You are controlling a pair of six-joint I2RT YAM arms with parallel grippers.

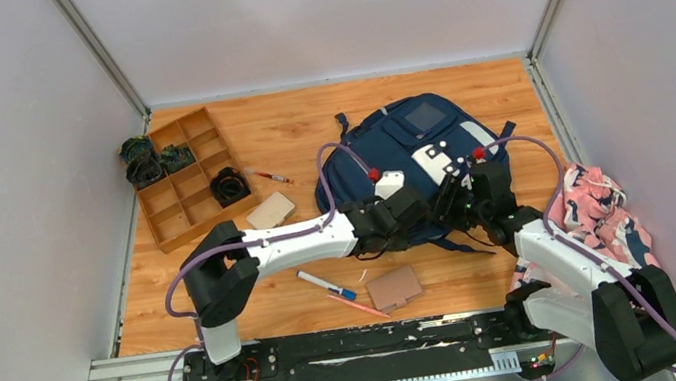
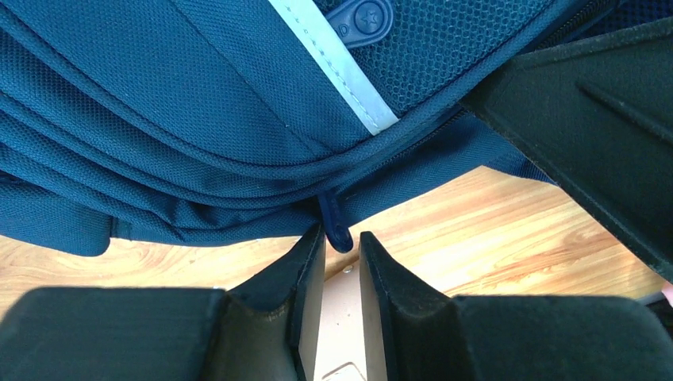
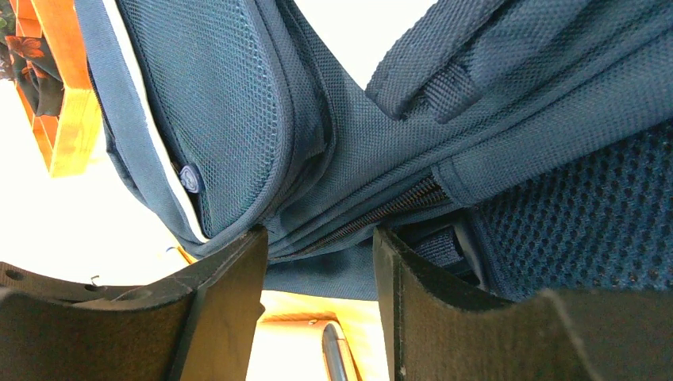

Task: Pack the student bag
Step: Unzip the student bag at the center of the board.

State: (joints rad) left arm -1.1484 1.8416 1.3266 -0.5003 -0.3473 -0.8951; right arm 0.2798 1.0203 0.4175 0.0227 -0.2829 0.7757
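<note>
The student bag (image 1: 418,143), navy with a grey square panel, lies at the middle back of the wooden table. My left gripper (image 1: 415,207) is at its near edge. In the left wrist view its jaws (image 2: 341,240) stand a narrow gap apart, open, with the tip of a navy zipper pull (image 2: 336,228) hanging between the fingertips and not pinched. My right gripper (image 1: 464,194) is at the bag's near right edge. In the right wrist view its jaws (image 3: 319,238) are set wide, and bunched folds of the bag's zipped seam (image 3: 373,216) fill the space between the fingertips.
A wooden divider tray (image 1: 177,206) with dark items stands at the back left. A red pen (image 1: 269,175), a tan card (image 1: 271,211), a blue marker (image 1: 326,284), an orange pencil (image 1: 359,305) and a brown card (image 1: 395,287) lie around my left arm. A pink-and-navy cloth (image 1: 606,216) is at right.
</note>
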